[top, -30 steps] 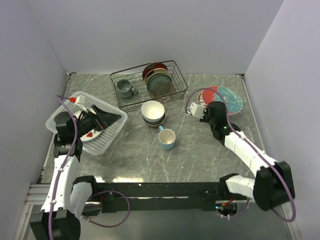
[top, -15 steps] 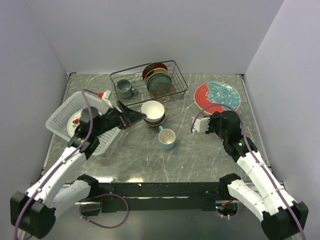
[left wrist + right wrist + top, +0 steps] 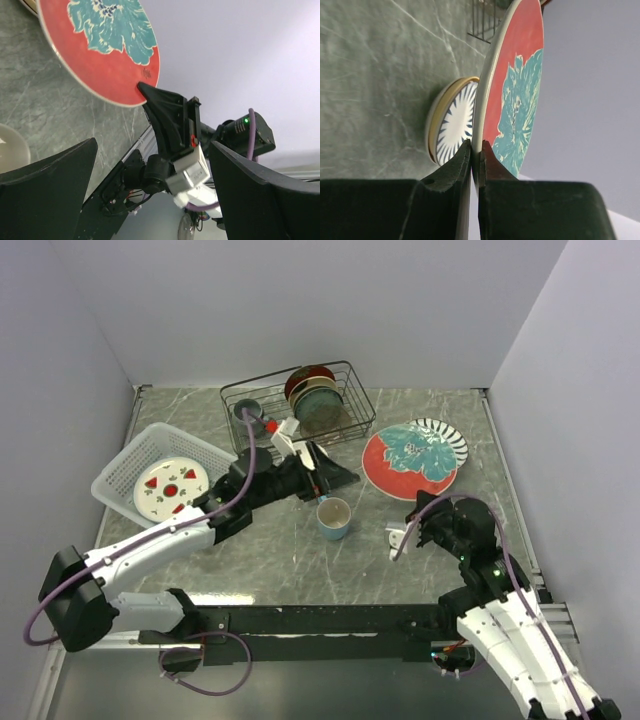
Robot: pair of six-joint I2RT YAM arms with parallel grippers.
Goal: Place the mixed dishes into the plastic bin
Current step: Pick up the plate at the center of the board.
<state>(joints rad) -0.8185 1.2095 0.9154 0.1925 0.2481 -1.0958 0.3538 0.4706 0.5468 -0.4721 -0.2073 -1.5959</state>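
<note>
The big red plate (image 3: 408, 460) could slip. The right fingers (image 3: 451, 176) pinch only its thin edge and are almost shut on it. The plate looks tilted up off the bench (image 3: 270, 562). If the pinch is weak, I think the plate will drop onto the striped plate (image 3: 446, 432) partly under it, and it may crack.

There is a second worry. The plastic bin (image 3: 122, 457) is well away on the left of the blue mug (image 3: 333, 517), and the red plate is on the mug's right. The left arm lies between them, so the two arms could bump on the way. The left fingers (image 3: 50, 175) are spread wide and hold nothing. They are just past the mug, toward the back wall.

The red plate is round and shiny. It has a big teal flower in the middle and a pale rim. It looks heavy for such a small pinch.
</note>
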